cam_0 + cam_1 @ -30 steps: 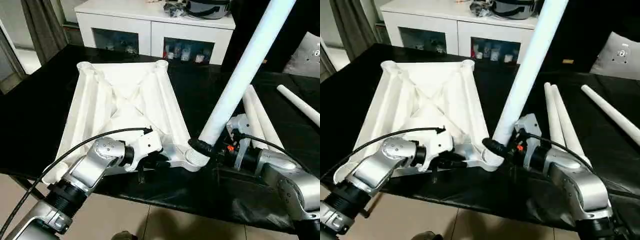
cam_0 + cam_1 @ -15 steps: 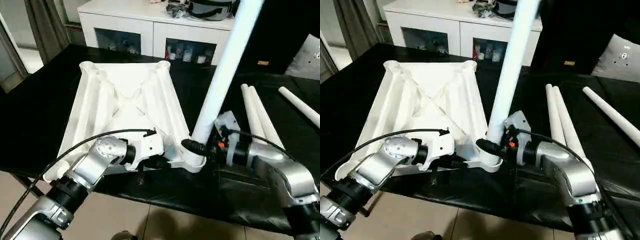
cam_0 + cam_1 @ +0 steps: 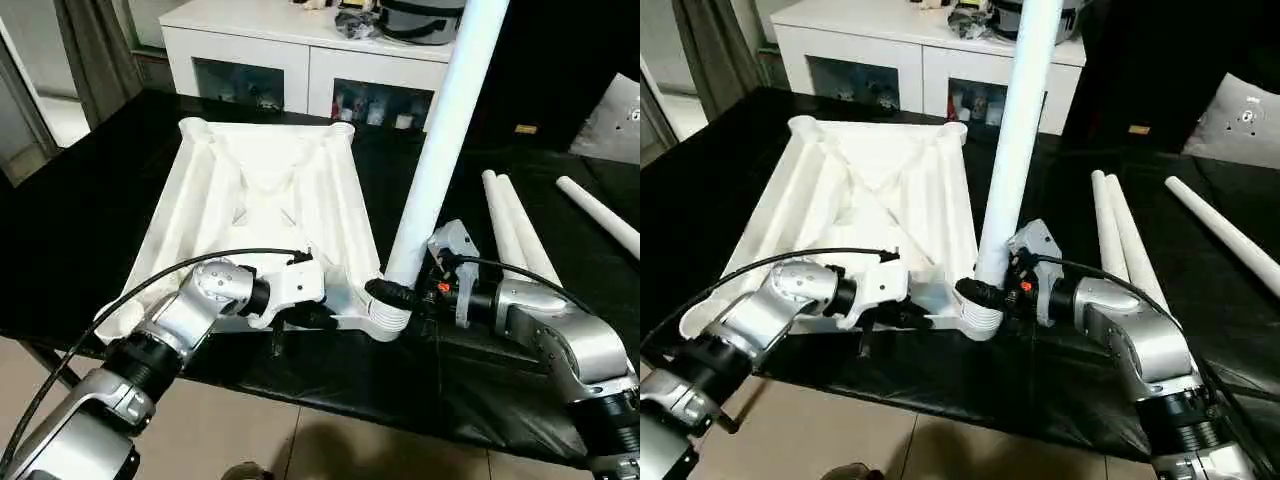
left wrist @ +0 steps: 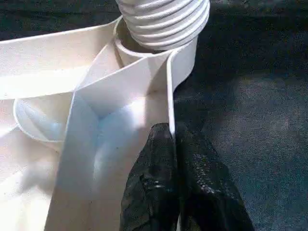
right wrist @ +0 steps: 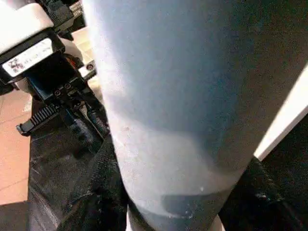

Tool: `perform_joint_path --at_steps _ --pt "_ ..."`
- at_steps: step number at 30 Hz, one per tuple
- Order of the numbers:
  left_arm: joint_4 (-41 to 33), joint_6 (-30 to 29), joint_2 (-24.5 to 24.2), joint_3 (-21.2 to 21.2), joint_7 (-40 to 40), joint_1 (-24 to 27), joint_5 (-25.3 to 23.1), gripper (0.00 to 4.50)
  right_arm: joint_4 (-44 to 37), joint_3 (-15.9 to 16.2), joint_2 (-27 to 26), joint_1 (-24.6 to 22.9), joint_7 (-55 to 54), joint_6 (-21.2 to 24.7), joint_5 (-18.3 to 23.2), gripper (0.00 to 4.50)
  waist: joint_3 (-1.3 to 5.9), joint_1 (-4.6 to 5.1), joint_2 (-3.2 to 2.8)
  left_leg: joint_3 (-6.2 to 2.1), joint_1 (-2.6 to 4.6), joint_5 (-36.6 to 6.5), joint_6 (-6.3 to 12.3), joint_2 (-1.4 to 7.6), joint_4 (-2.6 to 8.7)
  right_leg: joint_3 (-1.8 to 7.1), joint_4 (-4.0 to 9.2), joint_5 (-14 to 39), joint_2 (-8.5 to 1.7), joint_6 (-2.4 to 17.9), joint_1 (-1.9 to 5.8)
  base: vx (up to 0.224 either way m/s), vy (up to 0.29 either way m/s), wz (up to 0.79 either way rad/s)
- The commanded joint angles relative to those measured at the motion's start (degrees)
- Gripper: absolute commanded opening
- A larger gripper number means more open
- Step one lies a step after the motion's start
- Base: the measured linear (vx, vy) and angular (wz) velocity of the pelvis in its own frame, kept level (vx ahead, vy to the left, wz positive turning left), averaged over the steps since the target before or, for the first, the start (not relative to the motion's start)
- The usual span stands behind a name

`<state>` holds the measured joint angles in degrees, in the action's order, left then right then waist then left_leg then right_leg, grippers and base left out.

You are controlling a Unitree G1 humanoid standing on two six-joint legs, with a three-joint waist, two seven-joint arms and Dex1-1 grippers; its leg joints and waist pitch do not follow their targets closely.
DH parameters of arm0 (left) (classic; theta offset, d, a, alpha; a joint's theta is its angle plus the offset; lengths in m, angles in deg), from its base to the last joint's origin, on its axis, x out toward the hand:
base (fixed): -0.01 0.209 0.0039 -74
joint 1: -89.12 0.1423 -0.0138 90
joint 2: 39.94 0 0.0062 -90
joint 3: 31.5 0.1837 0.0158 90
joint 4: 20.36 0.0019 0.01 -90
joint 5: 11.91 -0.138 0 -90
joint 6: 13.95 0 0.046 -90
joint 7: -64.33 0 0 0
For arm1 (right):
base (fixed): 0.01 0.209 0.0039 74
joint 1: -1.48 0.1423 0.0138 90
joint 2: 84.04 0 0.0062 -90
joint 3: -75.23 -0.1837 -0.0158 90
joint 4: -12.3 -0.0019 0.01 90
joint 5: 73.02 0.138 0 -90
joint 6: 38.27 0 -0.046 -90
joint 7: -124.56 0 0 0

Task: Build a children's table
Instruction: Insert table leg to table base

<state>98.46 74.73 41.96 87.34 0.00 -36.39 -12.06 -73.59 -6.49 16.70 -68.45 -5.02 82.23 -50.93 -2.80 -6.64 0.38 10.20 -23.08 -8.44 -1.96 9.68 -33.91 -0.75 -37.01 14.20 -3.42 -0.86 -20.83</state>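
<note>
White plastic throughout: the table top (image 3: pixel 265 215) lies underside up on a black-covered work surface (image 3: pixel 70 230), ribs and round corner sockets showing. Left gripper (image 3: pixel 318 320): fingers (image 4: pixel 166 192) pinched narrow on the thin rim wall of the top's near edge, just beside the near right corner socket (image 3: pixel 385 318), apparently to steady the top. Leg in hand (image 3: pixel 440 150): long tapered tube, close to upright with a slight lean, its threaded foot sitting in the mouth of that socket; thread rings show above the socket rim in the left wrist view, so it looks only partly seated. Right gripper (image 3: pixel 395 293): fingers part-spread around the leg's lower end, clasping it. Step in hand, by judgement: fitting the first leg. The next move likely calls for squaring the leg to the socket and turning or pressing it home while the top is held fast. Right of this: two spare legs (image 3: pixel 515 235) lying side by side, a third leg (image 3: pixel 600 212) well apart. Behind: white cabinet (image 3: pixel 310 60) with glass doors; pale cushion (image 3: pixel 1240 115) at far right; tiled floor (image 3: pixel 240 430) below.
</note>
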Motion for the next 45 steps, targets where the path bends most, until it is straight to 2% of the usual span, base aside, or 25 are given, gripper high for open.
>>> perform_joint_path --at_steps 1,4,8,10,15,16,17,18,19,20,21,22,23,25,26,27,28,30,33,36,41,44,45 --pt "0.65 -0.78 -0.68 -0.31 -1.52 -0.44 -1.12 0.00 2.23 -0.14 -0.31 0.31 -0.61 -0.12 -0.76 1.91 3.18 -0.13 0.28 -1.42 2.29 -17.58 -2.01 3.64 4.51 1.89 5.40 10.14 -5.29 11.83 0.32 0.000 0.000 0.00" --pt "-0.25 -1.41 -0.12 -0.44 -2.82 0.21 0.31 0.00 3.57 -0.45 -1.48 0.85 -1.06 -0.72 -0.60 1.91 3.34 -0.12 0.25 -1.41 2.23 -16.62 -1.97 3.68 4.49 1.84 5.17 8.04 -5.21 12.40 0.40 0.000 0.000 0.00" --pt "-1.06 -2.20 0.36 -0.58 -4.04 0.79 1.47 0.00 5.29 -0.97 -2.44 1.25 -1.33 -1.40 -0.70 1.91 3.49 -0.16 0.24 -1.25 2.07 -14.38 -0.88 3.57 4.26 1.72 4.77 3.37 -5.07 13.43 0.61 0.000 0.000 0.00" --pt "-1.19 -2.29 0.75 -1.08 -3.45 1.14 1.26 0.00 7.06 -1.60 -3.04 1.15 -1.64 -2.19 -0.72 1.91 3.42 -0.17 0.18 -1.27 2.03 -14.39 -0.66 3.63 4.32 1.71 4.80 3.23 -5.14 13.44 0.68 0.000 0.000 0.00" --pt "-0.61 -2.17 0.99 -1.83 -1.23 1.37 0.08 0.00 6.34 -3.66 -3.59 -1.34 -1.92 -1.79 1.16 1.90 3.09 -0.24 0.30 -1.37 2.34 -18.11 -1.50 3.77 4.64 1.85 5.41 9.72 -5.34 12.59 0.43 0.000 0.000 0.00" --pt "-0.76 -2.59 1.17 -2.35 -0.80 1.59 0.55 0.00 6.39 -5.21 -4.49 -2.35 -3.02 -1.97 2.18 1.90 3.11 -0.25 0.17 -1.42 2.40 -18.55 -1.83 3.80 4.67 1.88 5.48 10.43 -5.35 12.38 0.35 0.000 0.000 0.00" --pt "-0.85 -2.78 1.22 -2.54 -0.66 1.67 0.71 0.00 6.43 -5.88 -4.94 -2.72 -3.51 -2.08 2.59 1.90 3.11 -0.27 0.21 -1.44 2.28 -18.38 -1.84 3.80 4.74 1.93 5.48 10.15 -5.35 12.25 0.31 0.000 0.000 0.00" --pt "-1.04 -3.27 1.37 -2.88 -0.03 1.84 0.89 0.00 6.53 -7.26 -5.98 -3.70 -4.18 -2.63 3.51 1.90 3.18 -0.31 -0.06 -1.49 2.26 -18.33 -1.91 3.76 4.72 1.92 5.38 9.77 -5.33 12.23 0.34 0.000 0.000 0.00" --pt "-1.04 -3.27 1.37 -2.88 -0.03 1.84 0.89 0.00 6.53 -7.26 -5.98 -3.70 -4.18 -2.63 3.51 1.90 3.19 -0.26 0.08 -1.47 2.22 -18.44 -1.91 3.80 4.80 1.91 5.38 9.12 -5.29 12.30 0.29 0.000 0.000 0.00" --pt "-1.29 -3.86 1.68 -3.54 1.10 2.15 0.91 0.00 6.70 -8.65 -7.42 -5.50 -5.19 -4.16 4.21 1.90 3.20 -0.26 -0.13 -1.48 2.28 -18.98 -2.11 3.79 4.86 1.87 5.42 9.02 -5.28 12.34 0.24 0.000 0.000 0.00" --pt "-1.39 -4.12 1.88 -3.88 1.50 2.31 0.99 0.00 6.85 -9.03 -7.95 -6.22 -5.58 -4.89 4.34 1.90 3.14 -0.23 -0.06 -1.46 2.29 -19.31 -2.15 3.81 4.85 1.91 5.44 9.11 -5.29 12.39 0.15 0.000 0.000 0.00" --pt "-1.45 -4.28 2.02 -4.12 1.73 2.42 1.04 0.00 6.98 -9.23 -8.27 -6.68 -5.86 -5.38 4.39 1.90 3.11 -0.26 -0.30 -1.55 2.32 -20.16 -2.41 3.81 4.92 1.91 5.55 9.85 -5.35 12.33 0.10 0.000 0.000 0.00" --pt "-1.55 -4.40 2.11 -4.26 1.85 2.51 1.09 0.00 7.16 -9.38 -8.52 -7.03 -6.09 -5.92 4.26 1.90 3.05 -0.20 -0.13 -1.56 2.33 -20.53 -2.51 3.77 4.98 1.89 5.59 10.48 -5.26 12.22 0.12 0.000 0.000 0.00" --pt "-2.06 -4.76 2.32 -4.58 2.08 2.91 1.32 0.00 7.84 -9.84 -9.51 -8.33 -7.07 -8.13 3.39 1.90 2.89 -0.25 -0.68 -1.70 2.40 -22.44 -3.09 3.78 5.04 2.02 5.84 13.18 -5.51 11.76 -0.13 0.000 0.000 0.00" --pt "-2.06 -4.76 2.32 -4.58 2.08 2.91 1.32 0.00 7.84 -9.84 -9.51 -8.33 -7.07 -8.13 3.39 1.90 2.79 -0.11 -0.43 -1.76 2.48 -23.78 -3.41 3.77 5.18 2.04 6.04 15.17 -5.46 11.37 -0.22 0.000 0.000 0.00" --pt "-2.21 -5.04 2.58 -4.72 2.52 3.05 1.38 0.00 8.31 -9.55 -9.57 -9.09 -8.31 -10.81 1.67 1.90 2.77 -0.10 -0.40 -1.81 2.53 -24.14 -3.51 3.75 5.21 2.03 6.09 16.04 -5.45 11.21 -0.23 0.000 0.000 0.00" --pt "-2.33 -5.22 2.73 -4.84 2.87 3.18 1.40 0.00 8.53 -8.87 -9.40 -9.70 -9.22 -13.43 -0.47 1.90 2.75 -0.19 -0.71 -1.86 2.58 -24.83 -4.05 3.91 5.21 2.12 6.20 17.20 -5.64 10.73 -0.50 0.000 0.000 0.00" --pt "-2.46 -5.59 3.12 -4.99 3.72 3.35 1.25 0.00 8.43 -8.98 -9.90 -10.55 -9.99 -16.16 -1.77 1.89 2.63 -0.08 -0.51 -1.96 2.65 -25.95 -4.21 3.82 5.32 2.17 6.47 18.66 -5.60 10.10 -0.55 0.000 0.000 0.00" --pt "-2.93 -5.96 3.31 -5.03 3.95 3.68 1.08 0.00 7.93 -8.84 -10.00 -11.12 -9.49 -17.87 -2.30 1.89 2.76 0.01 -0.54 -2.02 2.56 -25.55 -3.75 3.87 5.49 2.15 6.35 17.02 -5.40 10.07 -0.45 0.000 0.000 0.00" --pt "-3.67 -6.45 3.02 -4.53 3.46 4.21 0.51 0.00 8.33 -6.74 -8.74 -11.87 -7.79 -20.04 -4.43 1.89 2.82 -0.01 -0.56 -1.86 2.43 -23.97 -2.95 3.82 5.51 2.14 6.27 14.25 -5.25 10.31 -0.35 0.000 0.000 0.00" --pt "-3.42 -5.69 1.61 -2.90 2.05 3.96 -1.66 0.00 9.49 -4.14 -7.35 -11.14 -6.16 -19.96 -5.85 1.89 2.98 0.06 -0.48 -1.70 2.17 -20.83 -1.63 3.74 5.48 1.97 6.05 9.93 -5.05 10.83 0.13 0.000 0.000 0.00" --pt "-2.45 -4.38 0.48 -1.67 0.65 2.83 -3.30 0.00 9.05 -1.53 -5.10 -9.50 -3.03 -16.90 -6.51 1.89 2.95 0.13 -0.42 -1.73 2.22 -20.70 -1.48 3.79 5.52 1.94 6.07 9.61 -5.05 10.88 0.29 0.000 0.000 0.00" --pt "-2.45 -4.38 0.48 -1.67 0.65 2.83 -3.30 0.00 9.05 -1.53 -5.10 -9.50 -3.03 -16.90 -6.51 1.89 2.96 0.12 -0.47 -1.72 2.28 -20.76 -1.47 3.79 5.54 1.94 6.08 9.56 -4.99 10.91 0.26 0.000 0.000 0.00"
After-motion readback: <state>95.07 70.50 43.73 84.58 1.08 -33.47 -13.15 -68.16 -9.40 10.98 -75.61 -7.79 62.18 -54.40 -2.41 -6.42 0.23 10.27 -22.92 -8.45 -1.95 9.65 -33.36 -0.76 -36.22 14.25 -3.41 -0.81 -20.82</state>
